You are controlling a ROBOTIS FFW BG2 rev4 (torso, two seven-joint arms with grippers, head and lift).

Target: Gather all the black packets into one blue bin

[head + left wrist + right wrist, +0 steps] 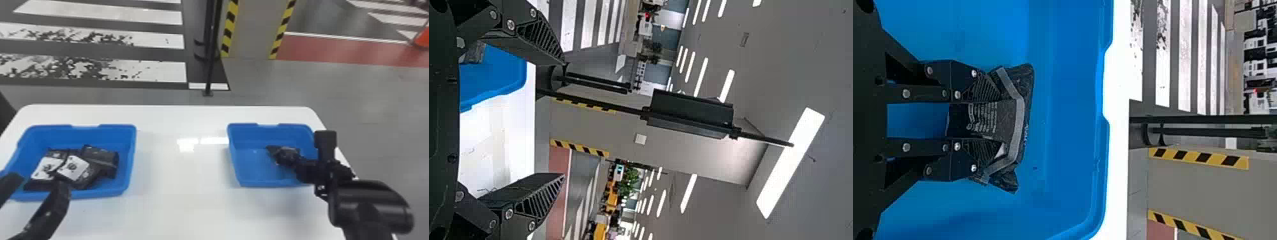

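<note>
1. While the left hand (40,182) hangs open by the near side of the left bin (95,193), the right hand (998,122) is nearer the lone packet (1017,120).
2. Pinched between the right hand's fingers, that packet sits inside the right bin (1073,100), its longer side seeming to run across the grip.
3. The other black packets (74,168) lie in the left bin, leftward across the desk (182,172), so the carry should probably clear the rim, then go left.
</note>
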